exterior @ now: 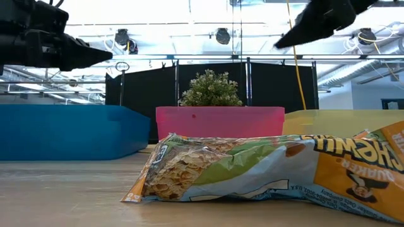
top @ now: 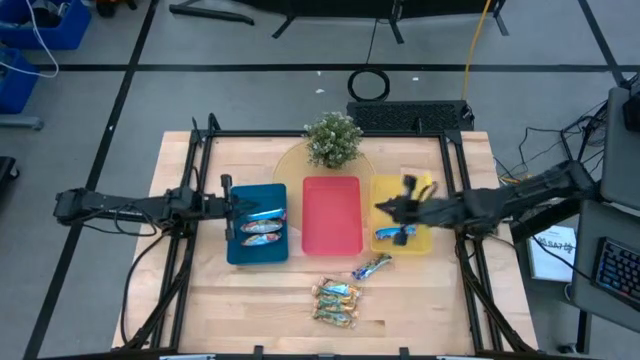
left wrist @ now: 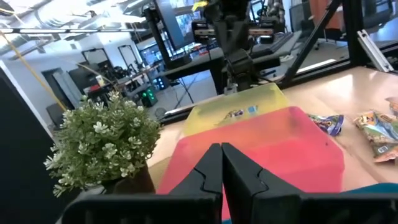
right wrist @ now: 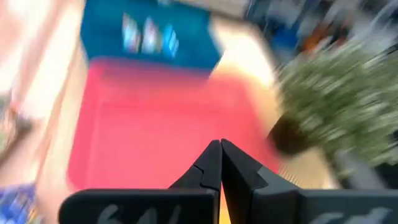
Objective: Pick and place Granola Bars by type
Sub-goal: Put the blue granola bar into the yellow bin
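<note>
Three granola bars [top: 262,227] lie in the blue tray [top: 240,250]. Blue bars [top: 392,236] lie in the yellow tray [top: 420,245]. The red tray [top: 331,215] between them holds nothing. One blue bar [top: 371,267] and the tan bars [top: 336,302] lie on the table in front of the trays. My left gripper [top: 232,207] is shut and empty above the blue tray's left edge. My right gripper [top: 380,208] is shut and empty above the yellow tray's left edge, pointing at the red tray [right wrist: 168,130].
A potted plant [top: 333,139] stands on a round board behind the red tray. The black frame rails [top: 196,180] run along the table's left and right sides. Bare wood shows at the near left of the table [top: 230,310].
</note>
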